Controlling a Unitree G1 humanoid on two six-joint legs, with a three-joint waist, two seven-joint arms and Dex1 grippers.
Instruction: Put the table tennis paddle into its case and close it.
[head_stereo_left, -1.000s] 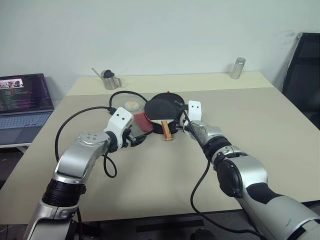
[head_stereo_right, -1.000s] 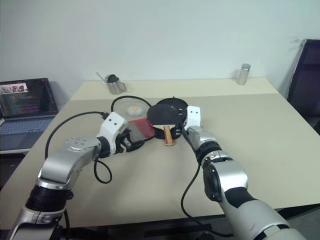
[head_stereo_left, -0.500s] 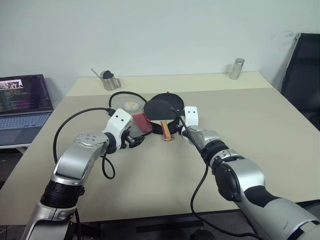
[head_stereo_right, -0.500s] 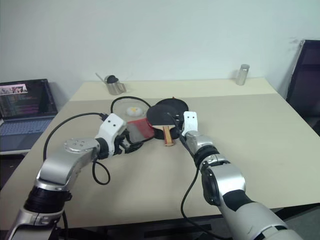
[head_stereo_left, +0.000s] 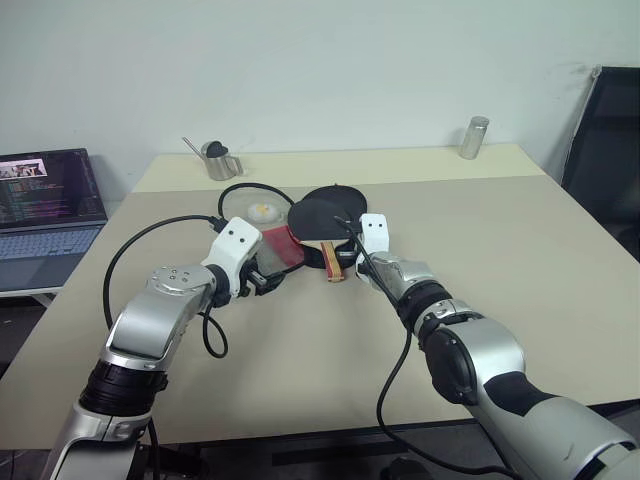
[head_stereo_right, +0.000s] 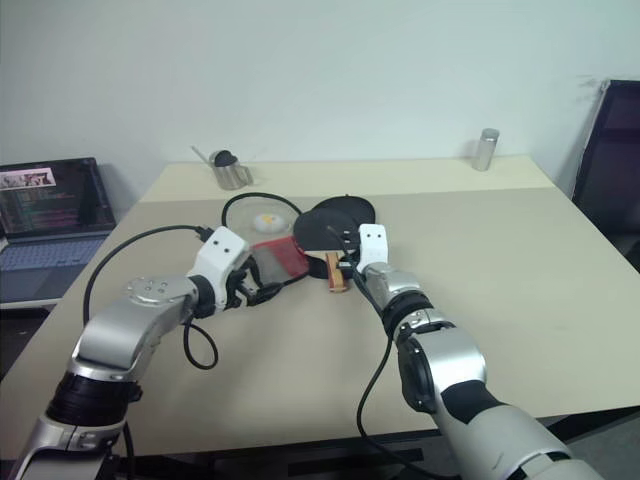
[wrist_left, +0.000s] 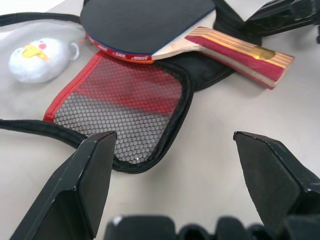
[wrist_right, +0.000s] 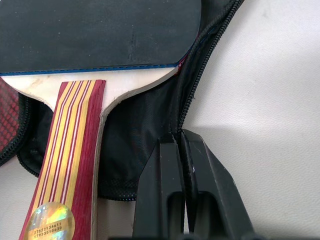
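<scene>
Black rubber face, red edge, striped wooden handle: the table tennis paddle (wrist_right: 75, 75) is lying on top of the unzipped black fabric case (wrist_left: 120, 105), which is spread flat on the beige tabletop (head_stereo_left: 520, 260) with its red mesh-pocket flap folded out. So the paddle sits on the case but isn't zipped in yet.

The right claw (wrist_right: 181, 145) has its two black fingers pinched completely together on the zippered edge of the case, just beside the paddle's handle. Looks like it's got the fabric rim or the zip tape, but I can't make out a zipper pull, so whether it has the slider itself is a guess.

The left claw (wrist_left: 170, 165) is spread wide and holding nothing, hovering close over the tabletop right in front of the mesh flap, with the small white-and-yellow plush charm (wrist_left: 37, 59) farther out past the flap.

Key geometry for the next move: from the right claw, the handle's long axis runs almost parallel to the fingers, with the round blade lying farther out ahead. From the left claw, the flap is nearest, so that arm seems better placed to fold it over the blade.

Hidden: most of the lower case half under the paddle.
</scene>
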